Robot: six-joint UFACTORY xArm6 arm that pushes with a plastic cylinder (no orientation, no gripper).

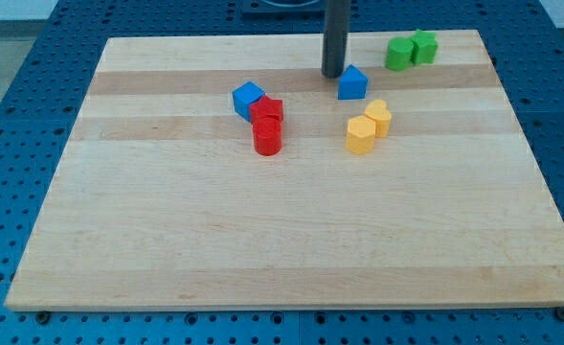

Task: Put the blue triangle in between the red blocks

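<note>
My tip [333, 75] just left of blue triangle [353, 83], near the board's [167, 240] top edge.

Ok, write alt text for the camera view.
My tip rests just left of the blue triangle, near the board's top. Two touching red blocks sit lower left beside a blue cube; yellow and green pairs lie right.

My tip [333, 75] sits just left of the blue triangle [352, 83]. Toward the red blocks [267, 126] I see bare board; the blue cube [247, 98] guards their upper-left, yellow blocks [369, 126] lie right.
</note>
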